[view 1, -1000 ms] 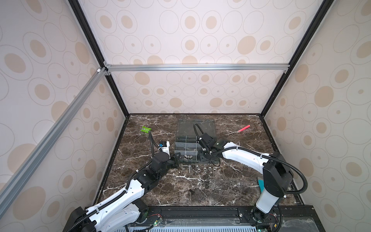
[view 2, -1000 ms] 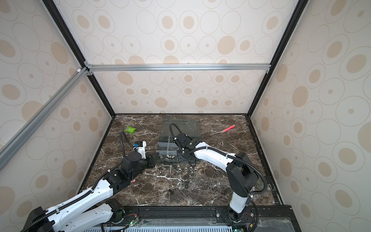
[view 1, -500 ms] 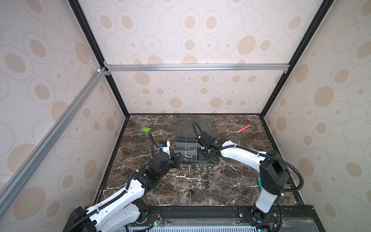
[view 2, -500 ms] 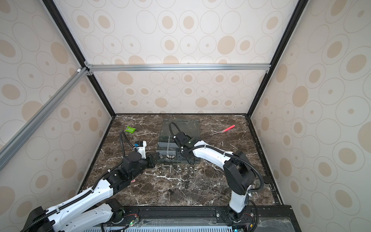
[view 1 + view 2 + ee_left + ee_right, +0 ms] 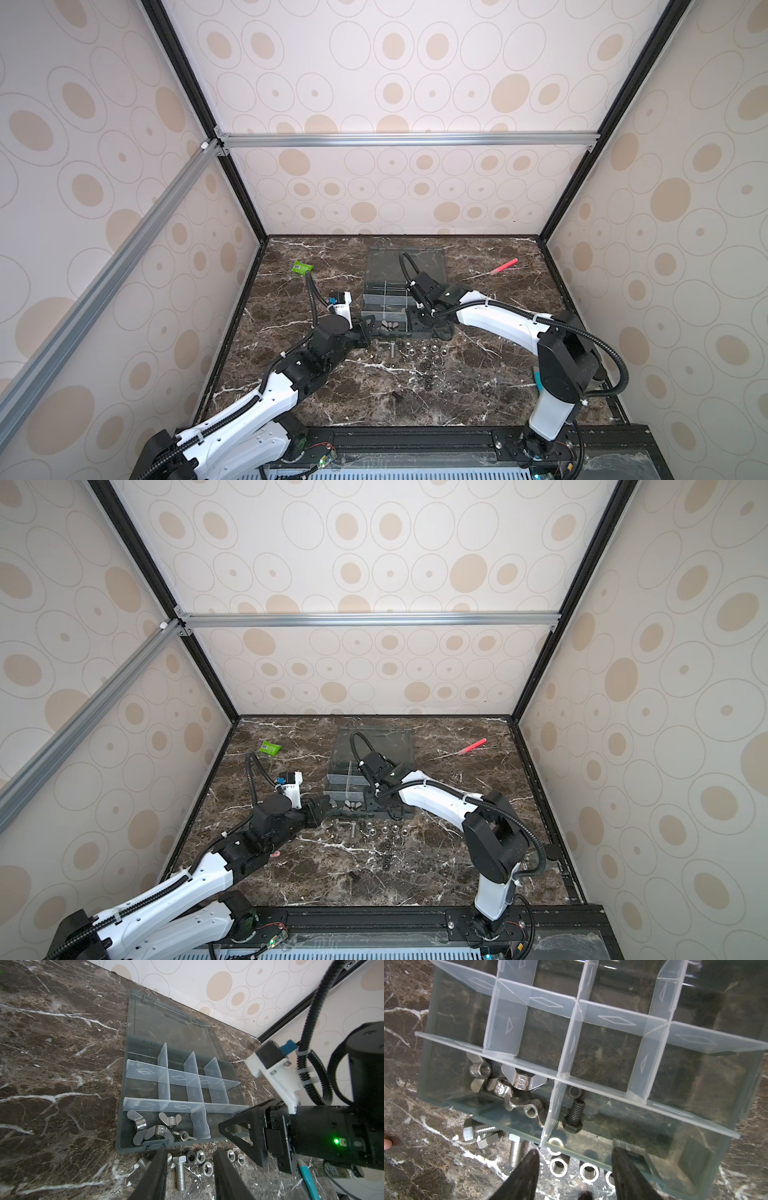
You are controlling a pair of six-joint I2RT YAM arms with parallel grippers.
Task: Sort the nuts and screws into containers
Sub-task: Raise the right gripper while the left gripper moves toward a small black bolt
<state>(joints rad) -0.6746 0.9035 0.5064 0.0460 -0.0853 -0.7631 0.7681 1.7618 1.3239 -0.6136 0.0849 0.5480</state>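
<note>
Screws (image 5: 390,348) and nuts (image 5: 419,351) partly sorted, nothing in hand.
Wing nuts (image 5: 153,1126) lie in the front corner cell (image 5: 186,1121) of the box (image 5: 121,1118), on the left arm's side, a black screw (image 5: 574,1113) in the cell beside it; the box sits mid-table (image 5: 478,395), nearer the back edge. Hex nuts (image 5: 204,1166) and a silver screw (image 5: 180,1176) lie loose on the table along the box's front wall. Above them the left gripper (image 5: 191,1150) stands with jaws partly apart, holding nothing. The right gripper (image 5: 576,1151) hangs over the black screw's cell, jaws wide, also empty.
</note>
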